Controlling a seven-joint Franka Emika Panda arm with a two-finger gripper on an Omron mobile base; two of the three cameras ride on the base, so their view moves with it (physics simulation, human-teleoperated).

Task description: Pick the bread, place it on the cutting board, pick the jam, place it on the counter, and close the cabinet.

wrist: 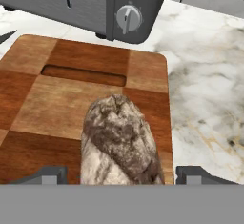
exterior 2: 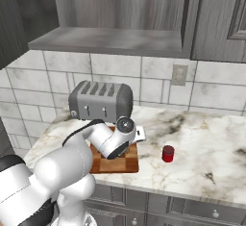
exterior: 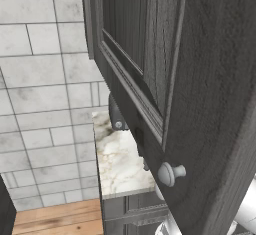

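The bread (wrist: 121,142), a chunky brown loaf piece, lies on the checkered wooden cutting board (wrist: 71,61) near its right edge. My gripper (wrist: 119,175) is open and straddles the bread, with a small gap between each fingertip and the crust. In the right base view my arm bends down over the cutting board (exterior 2: 127,165) in front of the toaster. The cabinet door (exterior: 200,79) stands swung open, its pale round knob (exterior: 171,173) close to the left base camera. A small red jar (exterior 2: 167,153) stands on the counter (exterior 2: 206,133); I cannot tell whether it is the jam.
A grey four-slot toaster (exterior 2: 101,100) sits just behind the board, its dial (wrist: 127,18) close to the hand. The open cabinet's underside (exterior 2: 110,40) hangs above the toaster. To the right of the jar lies bare marbled worktop. Grey drawer fronts (exterior 2: 192,208) run below.
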